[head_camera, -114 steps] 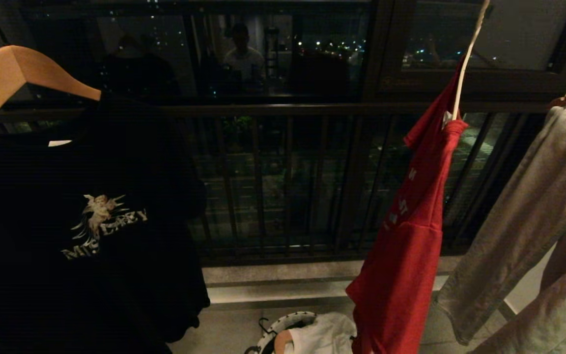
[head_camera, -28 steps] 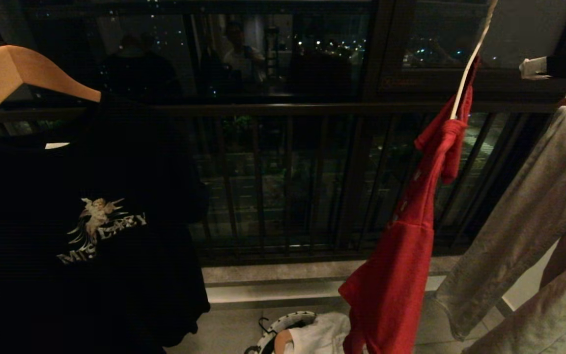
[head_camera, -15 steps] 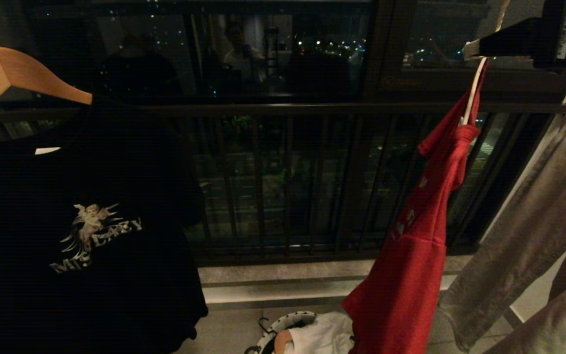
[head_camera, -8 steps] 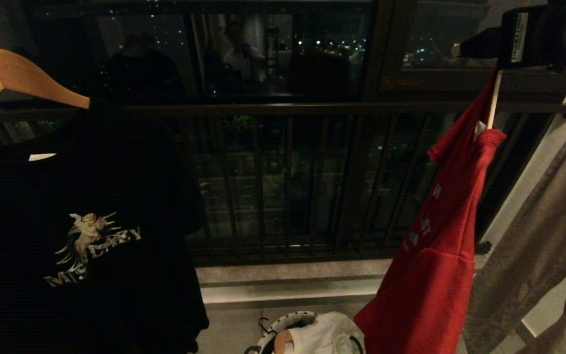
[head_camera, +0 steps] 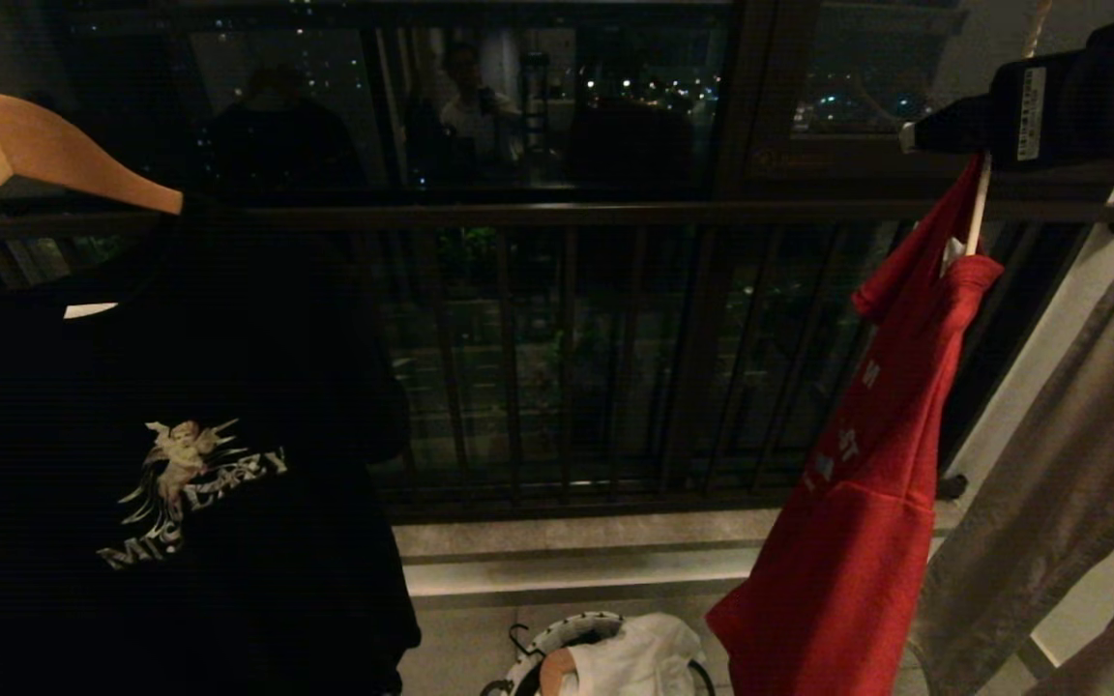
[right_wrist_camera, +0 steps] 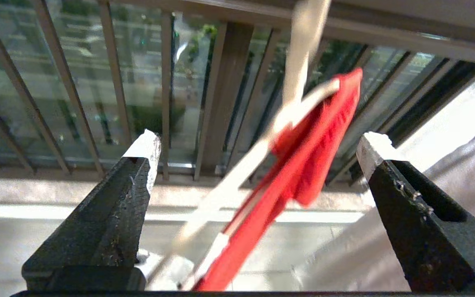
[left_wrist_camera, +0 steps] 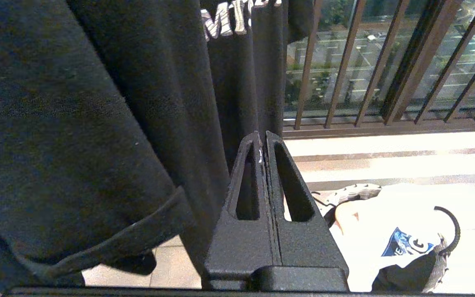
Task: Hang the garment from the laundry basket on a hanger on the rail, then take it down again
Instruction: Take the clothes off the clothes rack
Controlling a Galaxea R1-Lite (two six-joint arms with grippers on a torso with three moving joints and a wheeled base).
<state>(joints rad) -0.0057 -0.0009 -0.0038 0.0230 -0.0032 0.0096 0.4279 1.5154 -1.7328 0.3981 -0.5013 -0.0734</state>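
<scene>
The red garment (head_camera: 857, 541) hangs edge-on on the thin cream hanger (head_camera: 975, 203) at the right; the rail above it is out of view. My right gripper (head_camera: 913, 137) reaches in from the right at the hanger's neck. In the right wrist view it (right_wrist_camera: 259, 144) stands open, with the hanger (right_wrist_camera: 237, 181) and the garment (right_wrist_camera: 307, 165) in the wide gap between its fingers, touching neither. My left gripper (left_wrist_camera: 262, 136) is shut and empty, low beside the black T-shirt (left_wrist_camera: 97, 123). The laundry basket (head_camera: 557, 643) sits on the floor below.
A black angel-print T-shirt (head_camera: 161, 464) on a tan wooden hanger (head_camera: 25, 145) fills the left. Grey trousers (head_camera: 1050, 483) hang just right of the garment. A white T-shirt (head_camera: 644, 657) lies in the basket. A dark balcony railing (head_camera: 557, 213) and window stand behind.
My right arm has come in from the right to the hanger's neck and risen. The garment and hanger have swung to the right. The black T-shirt has swayed a little.
</scene>
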